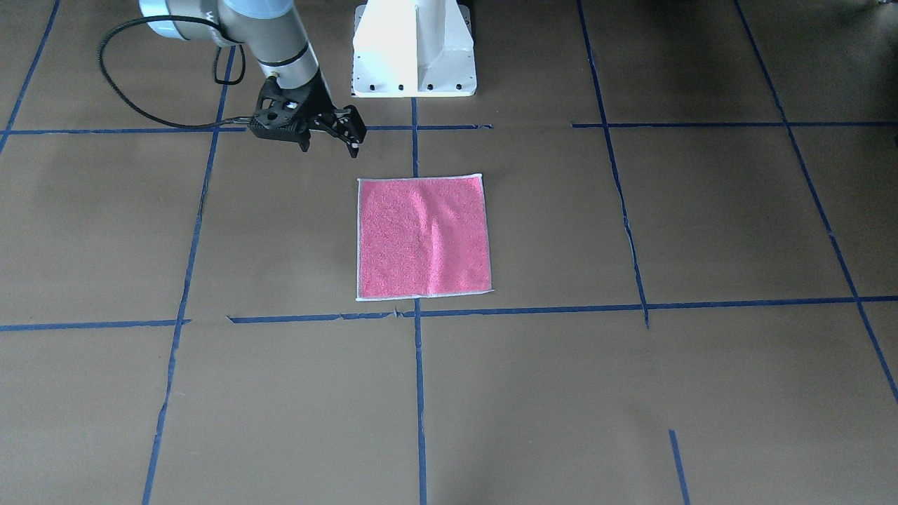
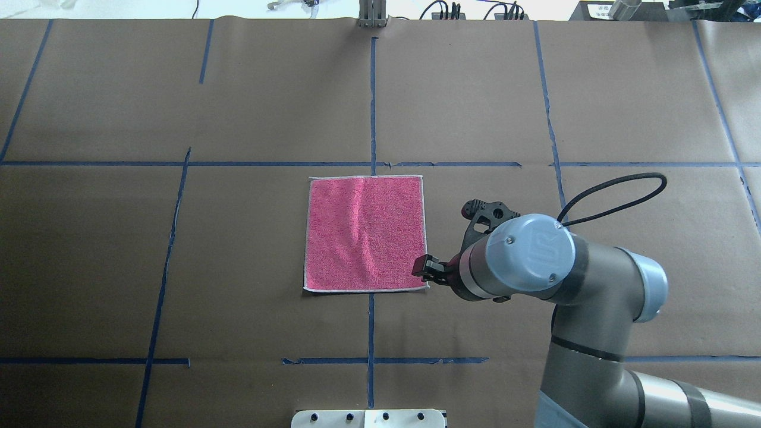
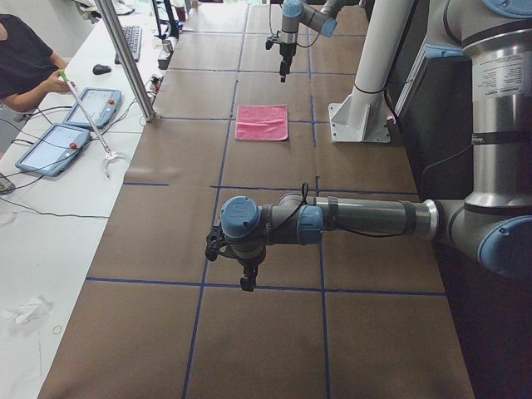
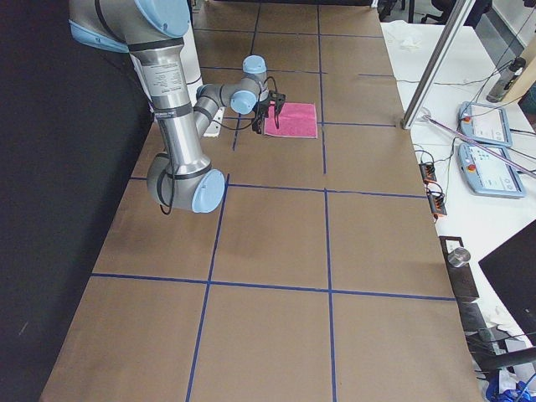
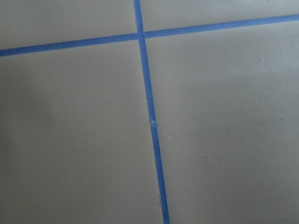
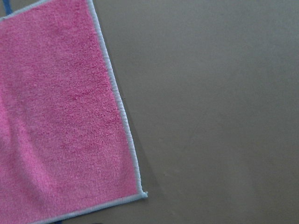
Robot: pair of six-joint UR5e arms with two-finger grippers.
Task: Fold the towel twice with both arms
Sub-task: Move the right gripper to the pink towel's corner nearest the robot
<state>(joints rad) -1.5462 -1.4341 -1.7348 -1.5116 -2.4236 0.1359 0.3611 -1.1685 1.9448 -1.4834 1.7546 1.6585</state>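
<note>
The towel [image 1: 423, 238] lies flat in the middle of the table [image 1: 666, 393], pink face up, with a whitish hem and bare table around all four edges. The right gripper [image 1: 331, 145] hovers near one corner, its fingers apart. The left gripper [image 3: 246, 283] hangs well apart from the towel; whether it is apart or together I cannot tell.

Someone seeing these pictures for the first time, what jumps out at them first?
The pink towel lying flat and unfolded at the middle of the brown table. The right gripper hangs open by its corner nearest the robot, while the left arm is far off along the table.
</note>
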